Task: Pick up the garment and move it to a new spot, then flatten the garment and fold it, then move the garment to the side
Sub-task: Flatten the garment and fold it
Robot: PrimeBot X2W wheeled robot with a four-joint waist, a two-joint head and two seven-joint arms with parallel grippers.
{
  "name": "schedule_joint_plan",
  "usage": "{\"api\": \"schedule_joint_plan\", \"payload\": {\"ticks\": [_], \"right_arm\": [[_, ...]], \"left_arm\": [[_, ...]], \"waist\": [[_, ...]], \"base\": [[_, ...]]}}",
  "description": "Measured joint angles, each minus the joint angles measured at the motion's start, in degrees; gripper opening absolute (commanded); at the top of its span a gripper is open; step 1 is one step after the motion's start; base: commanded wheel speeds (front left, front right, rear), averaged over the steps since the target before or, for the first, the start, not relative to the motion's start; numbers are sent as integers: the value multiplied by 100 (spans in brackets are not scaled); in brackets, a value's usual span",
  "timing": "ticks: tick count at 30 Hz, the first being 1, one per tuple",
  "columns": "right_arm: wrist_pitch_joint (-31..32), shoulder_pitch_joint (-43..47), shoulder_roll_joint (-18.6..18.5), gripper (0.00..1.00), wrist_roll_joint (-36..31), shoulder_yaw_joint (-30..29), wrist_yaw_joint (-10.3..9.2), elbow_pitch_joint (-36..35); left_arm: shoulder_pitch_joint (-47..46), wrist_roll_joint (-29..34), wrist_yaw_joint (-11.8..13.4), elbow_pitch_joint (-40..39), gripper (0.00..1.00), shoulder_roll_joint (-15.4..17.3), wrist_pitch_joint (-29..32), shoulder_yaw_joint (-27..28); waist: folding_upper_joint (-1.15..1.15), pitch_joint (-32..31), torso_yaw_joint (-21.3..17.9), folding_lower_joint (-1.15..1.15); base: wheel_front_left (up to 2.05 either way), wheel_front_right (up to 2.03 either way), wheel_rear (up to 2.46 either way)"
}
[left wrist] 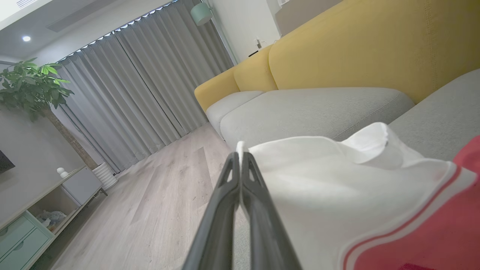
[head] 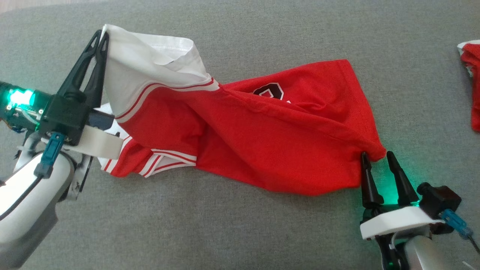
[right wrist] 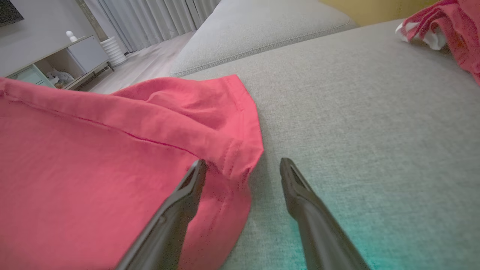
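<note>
Left gripper (head: 102,36) pinches the garment's (head: 262,150) white sleeve, upper left; right gripper (head: 376,154) gapes at its hem. Wrist views add a cabinet (right wrist: 86,54), contents blurred.

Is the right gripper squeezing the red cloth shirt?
No, the right gripper is open; the red cloth shirt lies unpinched by its fingers.

Two red garments (head: 262,150) (head: 473,71), four fingers (head: 369,183), one sofa (head: 225,232)
</note>
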Motion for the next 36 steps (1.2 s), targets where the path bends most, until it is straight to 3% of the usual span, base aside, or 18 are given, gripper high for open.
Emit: {"api": "schedule_joint_plan", "payload": {"ticks": [3,9,10,11,14,16,25,32,36], "right_arm": [[9,-1,-148,100,430,177,1,76],[9,-43,-278,97,631,381,0,172],[9,-71,-285,83,653,419,0,182],[9,-101,-292,58,676,450,0,182],[9,-123,-339,35,692,499,0,182],[9,-123,-357,0,732,500,0,183],[9,-114,-497,0,724,393,0,-300],[45,-68,-985,0,726,-259,0,-1681],[566,-60,-1273,0,744,-764,0,-2909]], "left_arm": [[-2,-1,0,18,0,0,-1,0],[-11,-1,0,24,0,0,-1,-1],[-13,-2,0,26,0,0,-1,-1],[-14,-2,0,27,0,0,-1,-1],[-18,-2,0,32,0,-1,-1,-1],[-18,-3,0,34,0,-1,-1,-1],[-18,-3,10,104,0,15,-179,-1],[-20,-3,75,-99,0,342,-301,169],[-134,-219,-145,-617,0,453,-403,333]], "waist": [[0,27,16,0],[0,54,33,0],[0,58,38,0],[0,62,41,0],[0,70,49,0],[0,73,48,0],[0,-107,18,0],[0,-536,-42,0],[0,-818,-61,-1]], "base": [[0,0,0],[0,0,0],[0,0,0],[0,0,0],[0,0,0],[0,0,0],[0,0,0],[0,0,0],[0,0,0]]}}
